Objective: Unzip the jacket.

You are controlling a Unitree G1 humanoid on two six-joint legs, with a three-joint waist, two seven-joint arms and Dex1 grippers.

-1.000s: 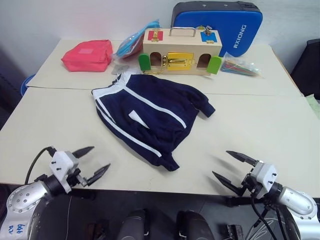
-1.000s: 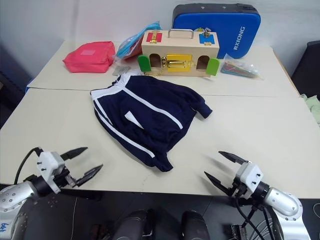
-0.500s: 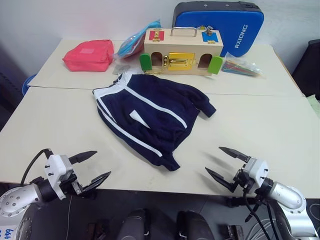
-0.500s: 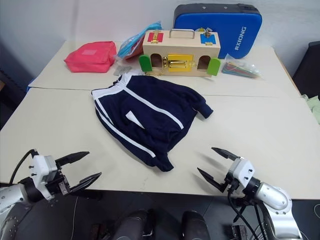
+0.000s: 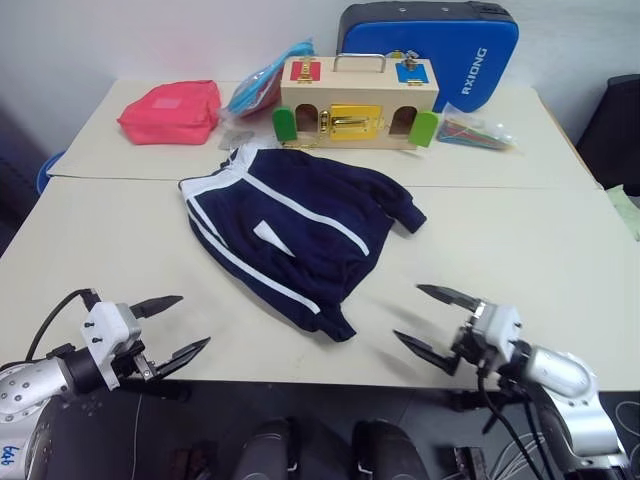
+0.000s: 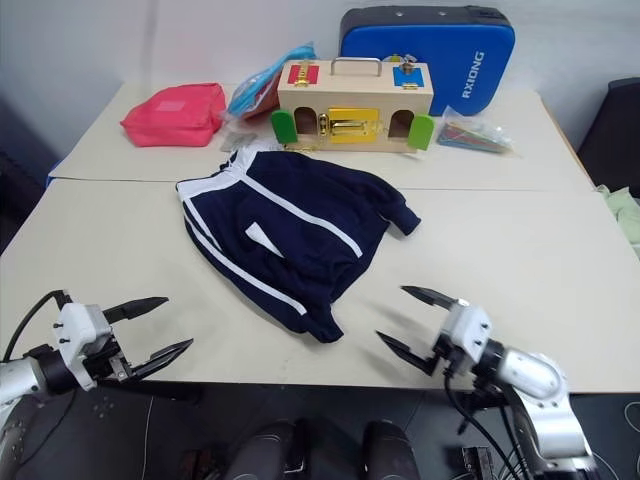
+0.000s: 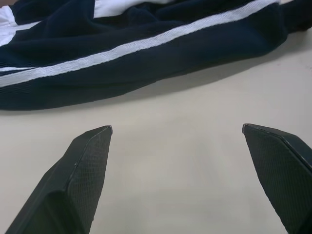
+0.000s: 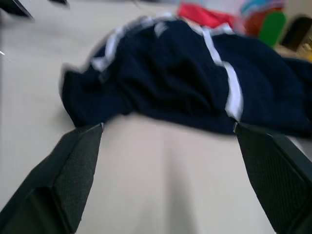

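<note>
Navy jacket (image 5: 300, 232) lies crumpled at mid-table (image 5: 520, 250), just before a wooden latch box (image 5: 358, 102) | left gripper (image 5: 168, 328) spread wide, empty, near table's front edge | right gripper (image 5: 432, 320) spread wide, empty, beside jacket's hem

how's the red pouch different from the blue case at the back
The red pouch is soft fabric lying flat on the table, at its far left corner; the blue case looks hard-shelled, stands on edge at the far right, and is clearly bigger. The case carries white lettering; the pouch has only a paler patch on top. Both sit behind the jacket, untouched by either gripper.
</note>
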